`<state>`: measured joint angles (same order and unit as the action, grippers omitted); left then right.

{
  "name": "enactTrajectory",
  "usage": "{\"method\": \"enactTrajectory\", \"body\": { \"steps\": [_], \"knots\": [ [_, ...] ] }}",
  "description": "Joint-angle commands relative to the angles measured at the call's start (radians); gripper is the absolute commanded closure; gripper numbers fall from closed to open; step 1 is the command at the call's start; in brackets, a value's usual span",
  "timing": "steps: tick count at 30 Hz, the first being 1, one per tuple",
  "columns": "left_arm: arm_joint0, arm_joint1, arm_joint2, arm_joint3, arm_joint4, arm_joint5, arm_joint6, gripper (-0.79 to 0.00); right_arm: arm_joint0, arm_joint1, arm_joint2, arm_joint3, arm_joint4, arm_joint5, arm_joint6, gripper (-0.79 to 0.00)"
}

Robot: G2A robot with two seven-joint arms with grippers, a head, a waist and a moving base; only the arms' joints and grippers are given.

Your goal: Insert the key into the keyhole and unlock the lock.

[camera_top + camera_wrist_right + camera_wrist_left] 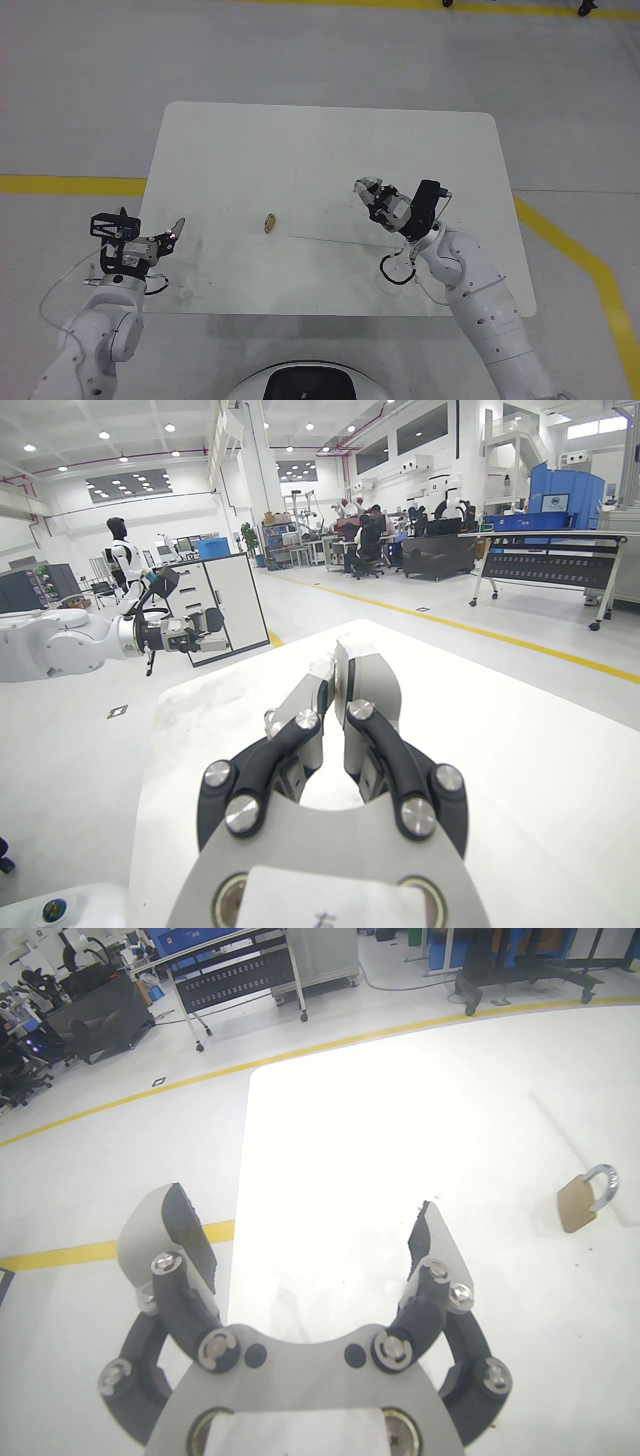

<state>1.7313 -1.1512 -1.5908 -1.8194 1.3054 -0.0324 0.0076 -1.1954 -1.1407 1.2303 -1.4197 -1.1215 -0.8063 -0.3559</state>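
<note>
Nearest the robot, the left gripper (300,1198) hangs over the near left edge of the counter (300,140), its fingers (187,1228) spread wide with nothing between them. It is aimed across the counter, so I'd guess it is waiting to pin the lock and stop the body skidding when a key pushes in.

A little farther out, near the middle of the counter, the lock (270,221) lies by itself, a brass body with a steel shackle (602,1180) at one end. Neither arm touches it, and I can't tell which way the keyhole faces.

Farther still, off to the right, the right gripper (363,187) is held above the counter, its fingers (370,680) pressed tight together and pointing roughly toward the lock. That pinch would suit a key, though I can't make one out between them. By my reckoning insertion hasn't begun, since the lock and right gripper are well apart.
</note>
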Motion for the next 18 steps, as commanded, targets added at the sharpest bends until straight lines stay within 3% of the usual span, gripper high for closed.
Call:
{"method": "enactTrajectory", "body": {
  "steps": [1,3,5,6,14,18],
  "knots": [
    [0.003,0.002,0.011,-0.032,-0.068,-0.12,-0.027,-0.785,0.018,-0.007,-0.027,-0.008,0.029,0.004,0.025,0.0],
    [-0.007,0.005,0.018,-0.056,-0.124,-0.234,-0.082,-0.785,0.051,-0.018,-0.06,0.001,0.066,0.025,0.05,0.0],
    [-0.028,0.012,0.026,-0.058,-0.235,-0.372,-0.244,-0.785,0.08,-0.028,-0.091,0.017,0.096,0.034,0.057,0.0],
    [-0.035,0.014,0.024,-0.057,-0.254,-0.388,-0.286,-0.785,0.088,-0.031,-0.1,0.028,0.105,0.032,0.052,0.0],
    [-0.029,0.014,0.03,-0.051,-0.254,-0.394,-0.299,-0.785,0.092,-0.034,-0.107,0.05,0.113,0.013,0.035,0.0],
    [-0.024,0.02,0.032,-0.064,-0.46,-0.588,-0.319,-0.785,0.085,-0.037,-0.116,0.039,0.132,0.019,0.053,0.0]
  ]
}}
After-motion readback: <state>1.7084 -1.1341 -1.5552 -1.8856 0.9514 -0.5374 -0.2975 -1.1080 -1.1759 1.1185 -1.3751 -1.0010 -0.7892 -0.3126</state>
